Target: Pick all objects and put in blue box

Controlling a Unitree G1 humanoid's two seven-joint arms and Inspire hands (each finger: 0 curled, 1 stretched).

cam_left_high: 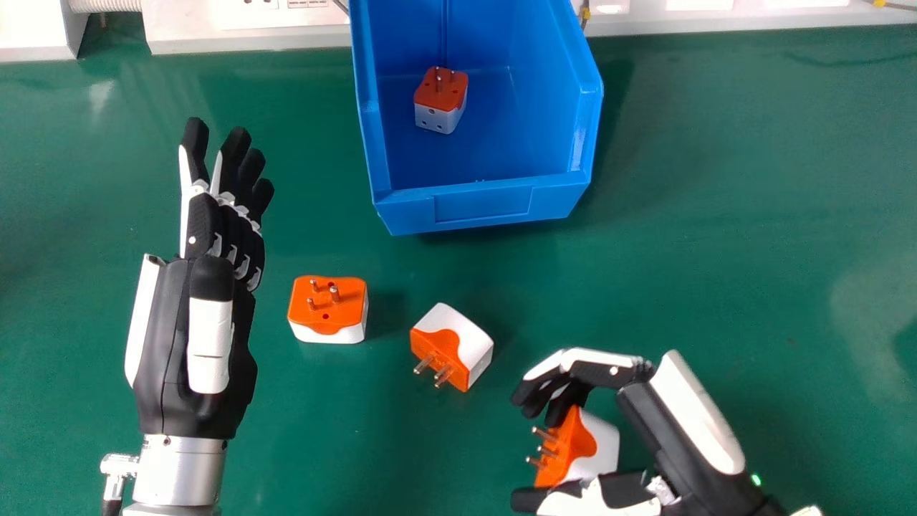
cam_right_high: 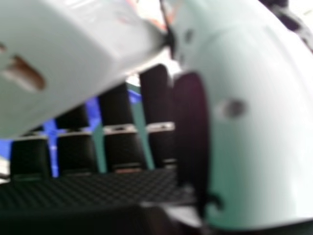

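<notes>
While clasping plug adapter point(cam_left_high: 600, 444) in right hand point(cam_left_high: 655, 423), holding left hand point(cam_left_high: 168, 344) straight-fingered, left of blue box point(cam_left_high: 483, 209). Note tiny unreadable print point(cam_left_high: 306, 3) behind.

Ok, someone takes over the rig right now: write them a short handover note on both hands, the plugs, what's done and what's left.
Right hand: fingers and thumb closed around a plug, at the near right of the head view; can't tell if it is off the table.
Left hand: open, idle, at the left.
Done: one plug in the blue box.
Left: box the right hand's plug, then the upright one near the left hand and the tipped one between the hands.
</notes>
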